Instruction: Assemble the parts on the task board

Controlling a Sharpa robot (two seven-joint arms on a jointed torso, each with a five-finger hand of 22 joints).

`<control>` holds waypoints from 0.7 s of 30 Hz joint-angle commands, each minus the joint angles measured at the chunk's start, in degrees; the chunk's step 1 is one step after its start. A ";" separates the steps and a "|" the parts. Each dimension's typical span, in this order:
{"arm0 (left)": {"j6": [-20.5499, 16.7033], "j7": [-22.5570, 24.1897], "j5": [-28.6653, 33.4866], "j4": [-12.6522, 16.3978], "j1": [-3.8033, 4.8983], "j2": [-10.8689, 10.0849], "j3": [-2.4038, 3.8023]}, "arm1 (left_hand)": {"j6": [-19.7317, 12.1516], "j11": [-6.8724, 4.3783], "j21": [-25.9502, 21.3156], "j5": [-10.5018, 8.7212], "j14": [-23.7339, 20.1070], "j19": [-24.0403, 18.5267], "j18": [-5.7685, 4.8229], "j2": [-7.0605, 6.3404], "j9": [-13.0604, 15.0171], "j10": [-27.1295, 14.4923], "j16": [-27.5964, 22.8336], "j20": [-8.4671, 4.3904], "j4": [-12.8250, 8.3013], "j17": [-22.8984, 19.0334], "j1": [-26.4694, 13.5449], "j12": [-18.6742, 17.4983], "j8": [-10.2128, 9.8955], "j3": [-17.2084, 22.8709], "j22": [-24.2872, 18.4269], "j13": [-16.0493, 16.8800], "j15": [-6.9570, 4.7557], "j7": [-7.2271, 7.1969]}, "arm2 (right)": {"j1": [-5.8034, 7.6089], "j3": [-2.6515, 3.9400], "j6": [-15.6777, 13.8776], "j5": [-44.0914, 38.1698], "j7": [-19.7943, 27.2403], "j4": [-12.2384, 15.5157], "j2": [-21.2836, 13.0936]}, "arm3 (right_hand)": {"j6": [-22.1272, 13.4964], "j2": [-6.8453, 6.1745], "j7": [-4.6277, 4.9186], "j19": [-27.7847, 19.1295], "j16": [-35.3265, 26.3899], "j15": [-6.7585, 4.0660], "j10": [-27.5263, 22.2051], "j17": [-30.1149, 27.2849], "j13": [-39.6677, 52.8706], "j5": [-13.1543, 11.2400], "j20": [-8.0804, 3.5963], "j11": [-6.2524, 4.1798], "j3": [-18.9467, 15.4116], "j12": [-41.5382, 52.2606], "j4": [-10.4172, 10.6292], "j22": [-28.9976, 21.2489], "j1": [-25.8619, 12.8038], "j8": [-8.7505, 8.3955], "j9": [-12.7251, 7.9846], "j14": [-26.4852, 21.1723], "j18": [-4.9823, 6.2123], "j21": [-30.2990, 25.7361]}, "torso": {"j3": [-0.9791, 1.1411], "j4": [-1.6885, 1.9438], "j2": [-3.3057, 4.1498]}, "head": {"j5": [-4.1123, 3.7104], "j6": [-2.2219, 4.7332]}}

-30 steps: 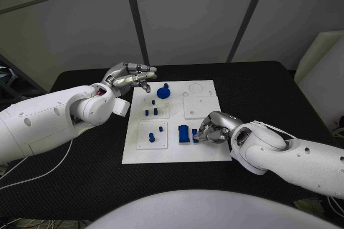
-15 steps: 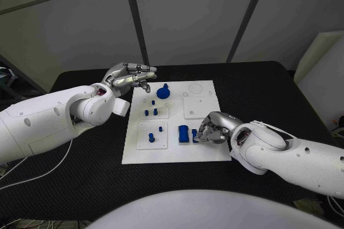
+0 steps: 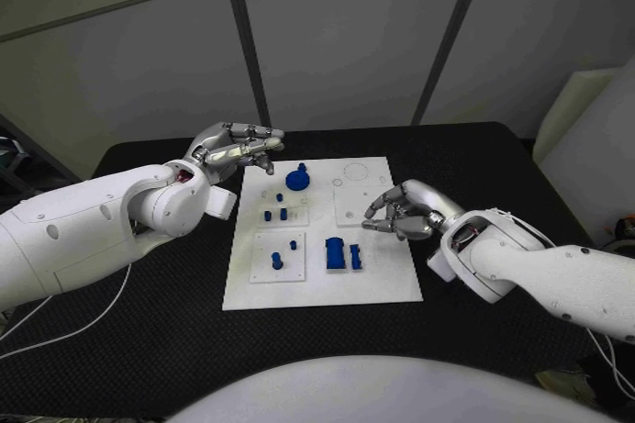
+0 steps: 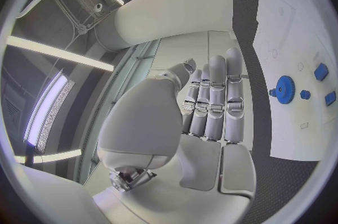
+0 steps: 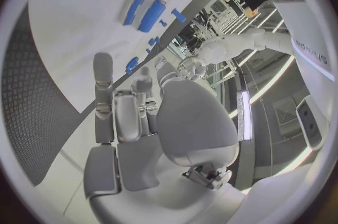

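lying flat in the middle of the black table (image 3: 159, 313), the white task board (image 3: 384, 281) is seen with blue parts on it. a blue gear (image 3: 298, 177) sits near the board's far left corner, close to the left hand's fingertips. small blue pegs (image 3: 275, 207) stand in the plate below the gear, and further pegs (image 3: 275, 257) stand in the near left plate. a larger blue block (image 3: 336, 252) and a narrow blue bar (image 3: 356, 255) are set side by side near the board's middle. the left hand (image 3: 236, 150) is held above the board's far left edge, fingers loosely curled and apart, nothing gripped. the right hand (image 3: 404, 212) is held over the board's right side, just beyond the block and bar, fingers curled inward; nothing is pinched.
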 commanded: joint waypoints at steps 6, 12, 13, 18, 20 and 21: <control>-1.64 3.45 2.23 -5.75 -0.51 2.25 0.05 | -1.85 1.91 -12.07 -0.14 -10.31 -12.91 -2.22 -0.27 -0.57 -2.70 -14.50 3.49 2.68 -8.39 -2.58 -1.71 -0.40 -3.78 -7.45 -1.60 3.50 0.75 | 2.55 0.62 3.31 34.48 19.81 -14.56 5.82 | -2.83 1.30 2.88 -11.49 -38.99 4.36 -10.84 -33.47 -23.59 0.21 4.41 3.98 2.28 -25.84 -0.03 -11.51 5.65 -3.74 -2.68 -19.02 -0.27 -17.84 | -0.68 -0.59 -3.45 | 0.09 2.47; -4.18 5.75 7.69 -12.03 -1.34 5.63 0.09 | -3.09 3.61 -24.03 -0.11 -12.39 -23.23 -1.28 0.73 -1.07 -1.88 -30.26 8.24 4.04 -15.52 -1.12 -5.73 -1.40 -5.96 -17.36 -4.02 6.59 -0.80 | 3.14 2.08 7.88 41.83 25.48 -26.34 12.26 | -1.47 0.97 4.78 -16.42 -59.32 8.47 -7.87 -46.73 -42.88 -1.25 9.53 6.24 6.28 -37.18 1.01 -20.31 7.78 -7.73 -6.80 -23.48 0.64 -31.12 | -0.74 -1.18 -5.21 | -0.05 5.00; -4.66 6.17 8.27 -12.95 -1.47 6.20 0.10 | -3.28 3.93 -25.11 -0.11 -12.73 -24.33 -1.08 0.83 -1.16 -2.03 -31.98 8.83 4.19 -16.28 -1.02 -6.49 -1.64 -6.35 -18.43 -4.35 6.98 -1.06 | 3.17 2.19 8.36 42.44 26.06 -27.73 13.05 | -0.82 0.86 4.68 -15.39 -61.32 8.62 -6.75 -48.44 -45.63 -1.22 9.77 6.21 6.68 -38.14 0.98 -21.46 7.71 -8.28 -7.62 -22.33 0.95 -32.42 | -0.76 -1.26 -5.50 | -0.05 5.61; -7.37 8.43 10.71 -18.05 -2.06 9.67 0.17 | -4.64 3.81 -26.36 -0.11 -15.47 -33.79 -1.89 1.47 -1.30 -5.99 -39.44 9.99 4.84 -20.18 -1.03 -11.00 -3.28 -9.52 -25.71 -5.02 7.19 -2.08 | 3.24 2.52 10.33 44.17 28.15 -33.40 16.36 | -0.51 0.75 4.74 -13.42 -66.72 8.74 -5.10 -53.31 -52.55 -1.23 10.36 6.52 6.98 -40.61 0.79 -25.05 6.68 -8.78 -10.49 -20.00 0.81 -36.71 | -0.68 -1.06 -6.27 | -0.18 7.78; -8.55 9.14 11.38 -19.45 -2.26 10.69 0.18 | -5.36 3.70 -26.40 -0.09 -14.77 -36.37 -2.38 2.50 -1.33 -7.07 -42.19 9.92 5.40 -22.17 -1.15 -12.22 -3.61 -12.21 -28.69 -5.17 7.09 -1.94 | 3.26 2.58 10.77 43.97 28.61 -34.88 17.38 | -0.83 0.90 4.83 -13.05 -68.06 8.87 -5.42 -54.68 -54.21 -1.02 10.60 7.03 6.91 -40.82 0.52 -26.11 6.38 -8.78 -11.47 -19.65 0.80 -37.98 | -0.64 -1.12 -6.39 | 0.22 8.37; -9.11 9.44 11.77 -19.93 -2.36 11.09 0.19 | -5.70 3.77 -26.39 0.04 -14.50 -36.83 -2.53 2.86 -1.32 -7.88 -43.48 9.90 5.38 -23.11 -0.78 -12.50 -3.58 -13.62 -29.75 -5.19 7.15 -2.34 | 3.26 2.60 10.89 43.84 28.78 -35.46 17.84 | -0.98 0.97 4.96 -12.63 -68.80 9.02 -5.62 -55.40 -54.96 -0.97 10.66 7.16 6.83 -40.85 0.38 -26.56 6.20 -8.79 -11.95 -19.75 0.81 -38.43 | -0.59 -1.18 -6.40 | 0.49 8.68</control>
